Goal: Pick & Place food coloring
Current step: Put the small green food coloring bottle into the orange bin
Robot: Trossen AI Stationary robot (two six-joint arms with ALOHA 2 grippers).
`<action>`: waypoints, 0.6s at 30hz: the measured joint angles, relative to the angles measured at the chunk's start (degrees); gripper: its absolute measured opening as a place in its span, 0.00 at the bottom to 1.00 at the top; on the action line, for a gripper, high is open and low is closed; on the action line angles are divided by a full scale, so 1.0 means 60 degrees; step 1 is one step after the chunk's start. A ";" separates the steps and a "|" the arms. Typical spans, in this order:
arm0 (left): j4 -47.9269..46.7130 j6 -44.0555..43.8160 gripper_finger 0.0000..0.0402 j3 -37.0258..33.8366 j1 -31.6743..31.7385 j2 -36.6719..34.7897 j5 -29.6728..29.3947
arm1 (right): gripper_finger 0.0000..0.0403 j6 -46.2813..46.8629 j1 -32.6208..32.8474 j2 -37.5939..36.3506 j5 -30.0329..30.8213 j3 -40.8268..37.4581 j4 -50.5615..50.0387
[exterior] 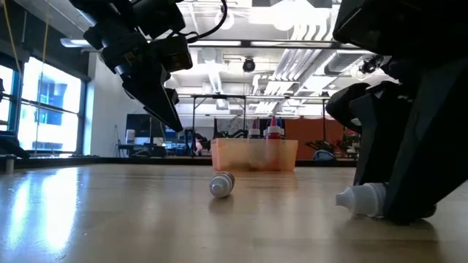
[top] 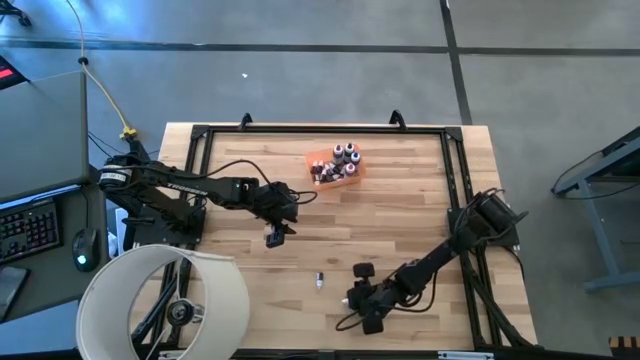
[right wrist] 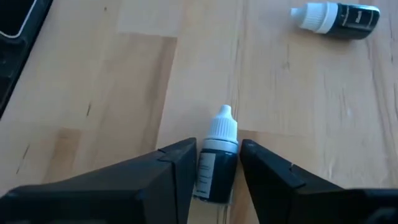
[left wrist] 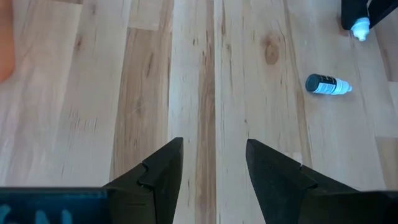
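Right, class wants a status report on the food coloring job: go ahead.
Left gripper open, empty, above bare table. Right gripper part open around a lying dropper bottle. Second bottle loose mid-table. Orange tray path unobstructed.

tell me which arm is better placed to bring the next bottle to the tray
Right. The right gripper is down at the table with a bottle between its fingers. The left gripper is open and empty above bare wood, though nearer the tray.

Two matte black jointed arms (top: 190, 185) trailing black cables.
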 joint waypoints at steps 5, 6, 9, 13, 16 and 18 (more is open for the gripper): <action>-0.0004 0.0018 0.43 0.0000 0.0000 0.0000 0.0005 | 0.25 -0.0134 -0.0047 0.0304 0.0193 0.0007 0.0147; -0.0004 0.0021 0.43 0.0003 0.0000 0.0000 0.0007 | 0.23 -0.0097 -0.0094 0.0311 0.0224 0.0002 0.0194; -0.0022 0.0018 0.43 0.0000 0.0000 0.0000 0.0007 | 0.17 -0.0206 -0.0323 0.0150 0.0388 -0.0014 0.0395; -0.0018 0.0018 0.43 0.0002 0.0000 0.0000 0.0118 | 0.17 -0.1627 -0.1041 -0.0270 0.0865 -0.0062 0.0079; -0.0011 0.0018 0.43 0.0001 0.0000 0.0000 0.0364 | 0.19 -0.2834 -0.1836 -0.0759 0.2204 -0.0109 -0.0380; -0.0004 0.0022 0.43 0.0000 0.0000 0.0000 0.0555 | 0.20 -0.3681 -0.2481 -0.1163 0.3316 -0.0067 -0.0329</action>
